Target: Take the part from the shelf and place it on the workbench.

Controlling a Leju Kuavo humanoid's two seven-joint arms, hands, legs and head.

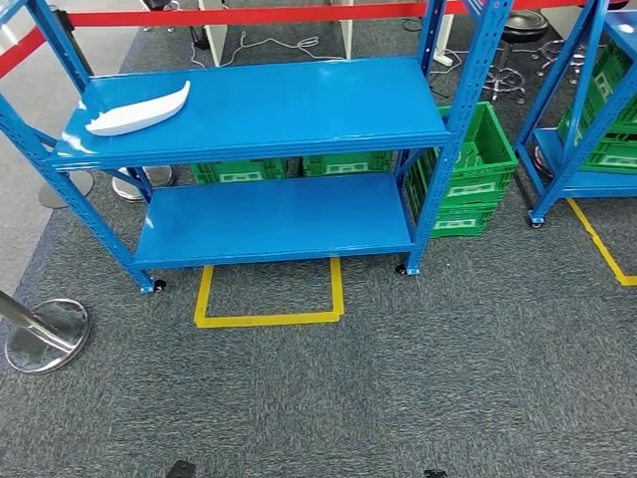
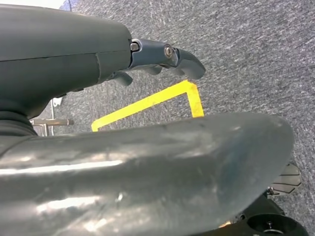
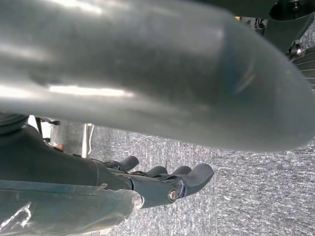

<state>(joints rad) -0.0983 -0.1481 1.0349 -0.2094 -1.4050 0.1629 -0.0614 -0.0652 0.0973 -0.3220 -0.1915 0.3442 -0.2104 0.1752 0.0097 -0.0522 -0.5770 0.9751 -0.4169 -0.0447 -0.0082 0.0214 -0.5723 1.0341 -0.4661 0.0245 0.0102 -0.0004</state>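
Observation:
A long white curved part lies on the top board of the blue shelf, near its left end. My left hand hangs over the grey carpet with its dark fingers stretched out and nothing in it. My right hand also hangs above the carpet, fingers extended side by side and holding nothing. Both hands are far from the part.
Green crates stand behind and to the right of the shelf. A second blue shelf with green crates is at the right. Yellow floor tape marks a box before the shelf. A barrier post base sits at the left, with red tape behind.

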